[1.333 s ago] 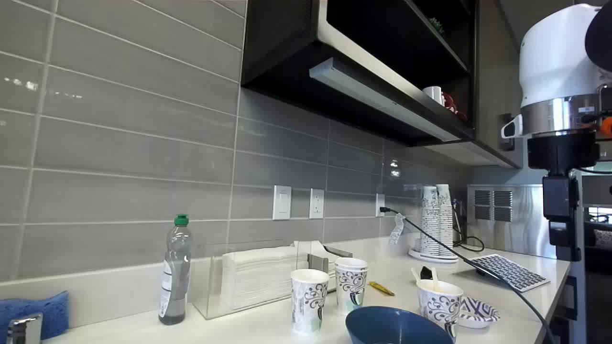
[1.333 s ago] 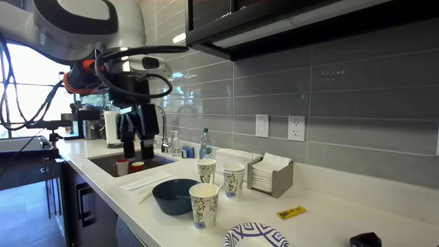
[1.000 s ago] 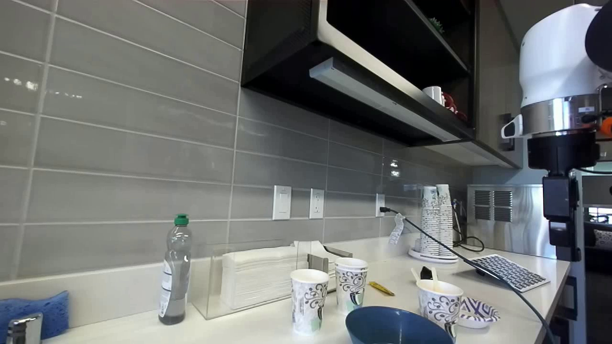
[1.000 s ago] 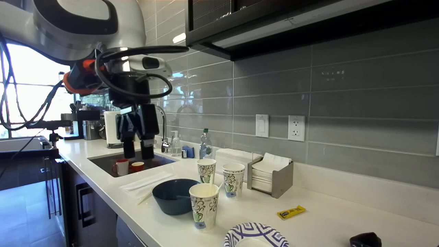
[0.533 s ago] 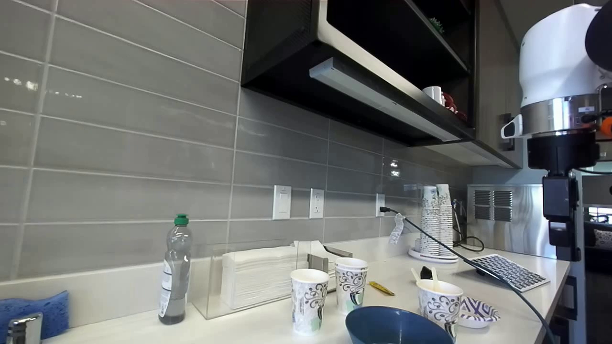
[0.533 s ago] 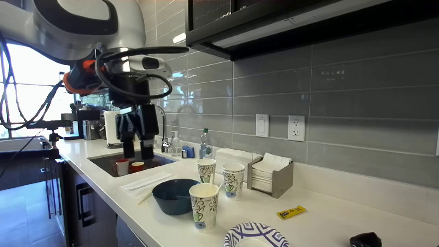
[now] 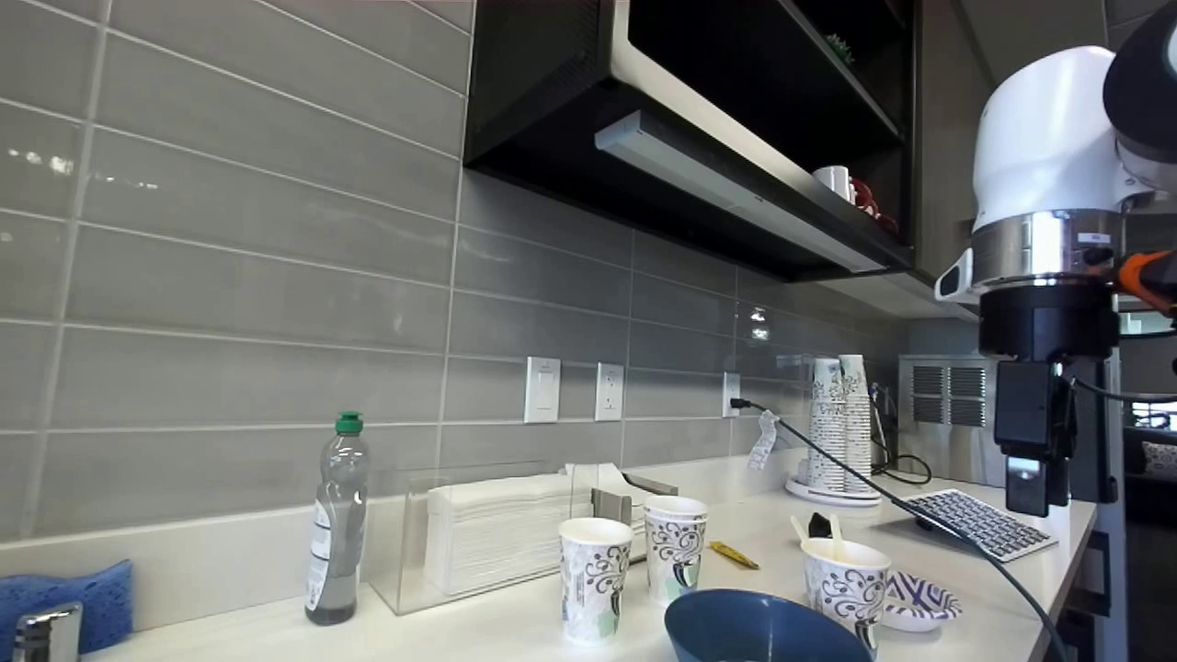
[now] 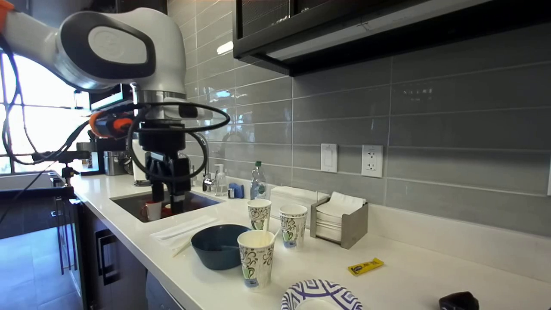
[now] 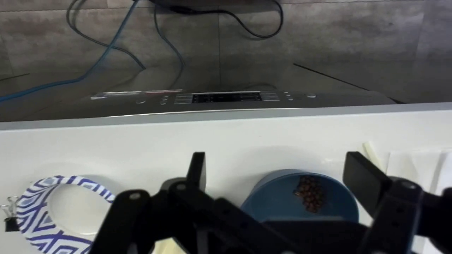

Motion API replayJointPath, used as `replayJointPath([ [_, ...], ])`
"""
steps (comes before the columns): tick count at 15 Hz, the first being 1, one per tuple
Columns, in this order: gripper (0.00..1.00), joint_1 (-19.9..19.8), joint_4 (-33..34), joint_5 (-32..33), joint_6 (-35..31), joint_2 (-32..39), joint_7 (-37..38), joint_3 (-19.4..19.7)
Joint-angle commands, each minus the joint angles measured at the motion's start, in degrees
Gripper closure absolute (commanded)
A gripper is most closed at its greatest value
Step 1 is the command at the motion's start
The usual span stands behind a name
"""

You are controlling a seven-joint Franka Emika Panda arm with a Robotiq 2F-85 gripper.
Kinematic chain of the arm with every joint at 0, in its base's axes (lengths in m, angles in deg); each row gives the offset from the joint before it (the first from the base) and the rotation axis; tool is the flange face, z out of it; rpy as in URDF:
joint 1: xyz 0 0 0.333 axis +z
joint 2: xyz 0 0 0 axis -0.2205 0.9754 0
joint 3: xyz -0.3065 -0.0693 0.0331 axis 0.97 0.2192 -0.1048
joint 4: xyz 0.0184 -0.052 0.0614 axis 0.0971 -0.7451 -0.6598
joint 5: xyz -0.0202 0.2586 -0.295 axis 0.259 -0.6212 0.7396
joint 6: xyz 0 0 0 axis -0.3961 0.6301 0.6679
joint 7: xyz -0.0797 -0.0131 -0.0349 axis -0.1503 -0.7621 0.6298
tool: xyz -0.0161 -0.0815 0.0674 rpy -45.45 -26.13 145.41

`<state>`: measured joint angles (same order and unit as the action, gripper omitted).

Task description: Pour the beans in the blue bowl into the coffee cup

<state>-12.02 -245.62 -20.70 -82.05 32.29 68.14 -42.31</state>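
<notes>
Deep-blue bowl (image 8: 217, 259): stood upright on the white tabletop (image 8: 409, 275), brown beans (image 9: 310, 194) inside. Patterned paper cup (image 8: 257, 262) holding pale sticks (image 7: 836, 531): stood just beside the bowl. Robotiq gripper (image 9: 275, 173): hung well apart from the bowl, pointing down, jaws parted wide.

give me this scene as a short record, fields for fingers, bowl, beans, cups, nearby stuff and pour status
fingers: open, gripping nothing, above the counter
blue bowl: upright on the counter
beans: dark brown, a small heap inside the bowl
paper cups: patterned; those near the bowl stand upright, the one right beside it holding pale sticks
nearby: purple-and-white paper bowl, yellow packet, napkin holder
pour status: not yet done, judging by the beans in the bowl
</notes>
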Motion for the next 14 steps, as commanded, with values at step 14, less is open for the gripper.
replayJointPath([
  [14, 0.0, 0.14, 0.24, -12.54, -6.39, 10.81, 5.19, -0.6],
])
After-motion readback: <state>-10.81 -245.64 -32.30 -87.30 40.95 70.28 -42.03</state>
